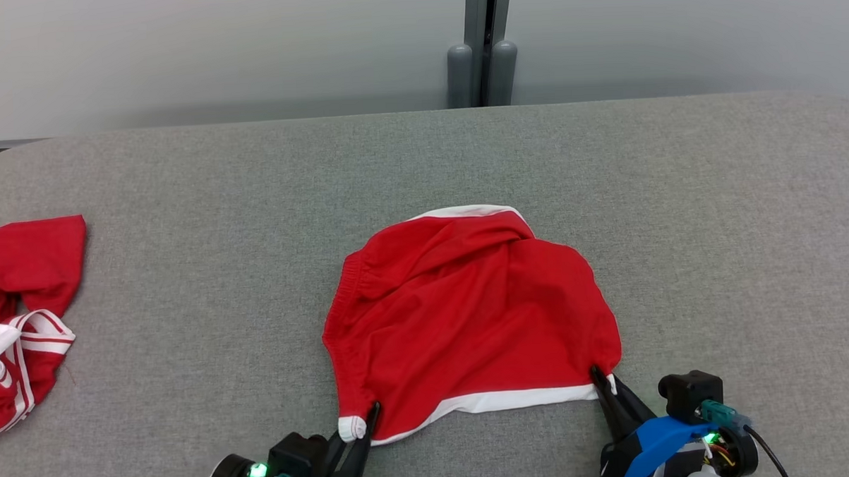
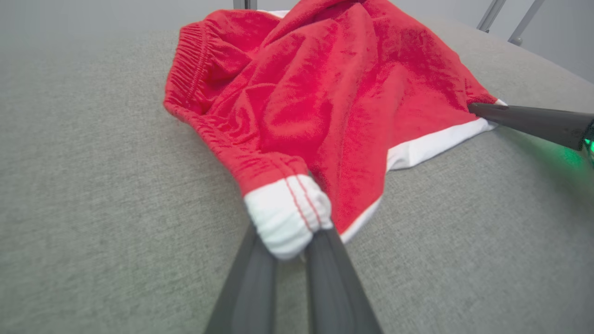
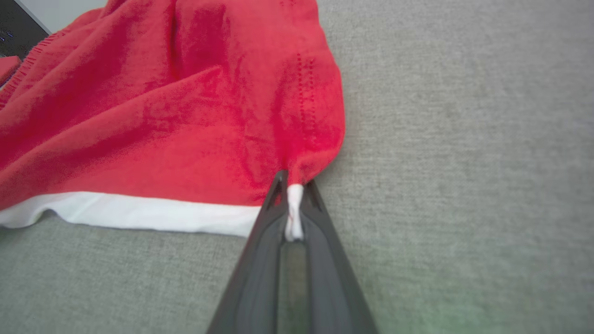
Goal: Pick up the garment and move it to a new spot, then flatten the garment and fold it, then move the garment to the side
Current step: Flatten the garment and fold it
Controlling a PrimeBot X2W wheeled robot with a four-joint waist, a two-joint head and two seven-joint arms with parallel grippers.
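Carrier: grey cloth-covered desk (image 1: 678, 222), with a pale wall beyond its far edge.
Task item: red garment (image 1: 469, 314), apparently shorts. It lies rumpled midway between the desk's left and right edges, closer to the near edge than the far one.
Garment detail: a white hem band (image 1: 515, 399) runs along the side facing the near edge. The gathered elastic waistband (image 1: 345, 298) is on the side toward the left edge. The cloth is humped and creased in the middle, not lying flat.
Left gripper (image 1: 364, 421): fingers (image 2: 334, 278) are closed on the bunched white corner (image 2: 287, 213) of the garment nearest the near edge.
Right gripper (image 1: 602, 380): fingers (image 3: 260, 260) are pinched nearly together, with a thin fold of white hem caught between the tips at the garment's other near corner.
Other item: a second red garment (image 1: 17, 309) with white stripes, heaped at the left edge, well apart from the first and touched by neither gripper.
Step in hand (judgement): two-corner grasp is made. The garment rests on the desk, unflattened and unfolded, so the task looks to be in its early part.
Next move calls for (judgement): both arms lifting or drawing together at an even pace, keeping the hem taut between the grips. Uneven pull could slip the thin pinch on the right.
Writing and brands: none legible on the garments, the desk or the grippers.
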